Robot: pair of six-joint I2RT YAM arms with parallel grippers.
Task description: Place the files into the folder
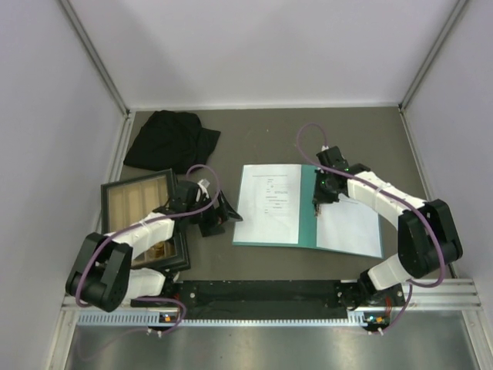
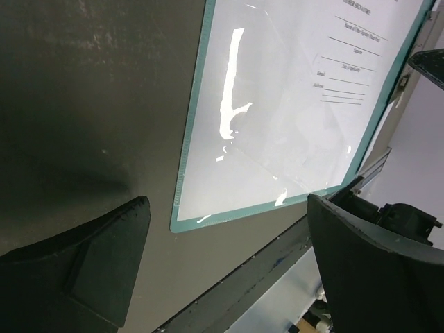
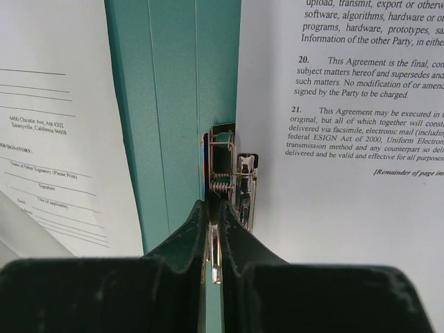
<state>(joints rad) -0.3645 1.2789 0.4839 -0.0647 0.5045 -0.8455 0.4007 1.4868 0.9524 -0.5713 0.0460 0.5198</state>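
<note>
- Top external view, far left: a dark-framed wooden tray (image 1: 137,202) sits on the table (image 1: 262,146). A crumpled black cloth (image 1: 171,139) lies behind it, toward the back wall.
- Next over, the left gripper (image 1: 216,214) hangs just right of the tray, between it and the folder (image 1: 310,208). Its claw is spread wide with nothing in it. Its own wrist cam shows both fingers (image 2: 83,277) far apart over bare tabletop, with the folder's teal-edged corner just ahead.
- The folder itself lies open and flat mid-table. The teal spine runs down the middle and a teal border peeks out around the edges.
- As for the files, the left sheet (image 1: 269,200) lies on the left flap. It has a few short lines of print, and shiny glare streaks cross it in the left wrist view.
- The right sheet (image 1: 350,227) lies on the right flap, and the right wrist view shows dense paragraphs on it. Can't tell if anything's stacked underneath either one.
- The right gripper (image 1: 318,202) is down on the spine, claw pinched tight on the metal clip (image 3: 229,166), with a thin silver strip squeezed between the tips.
</note>
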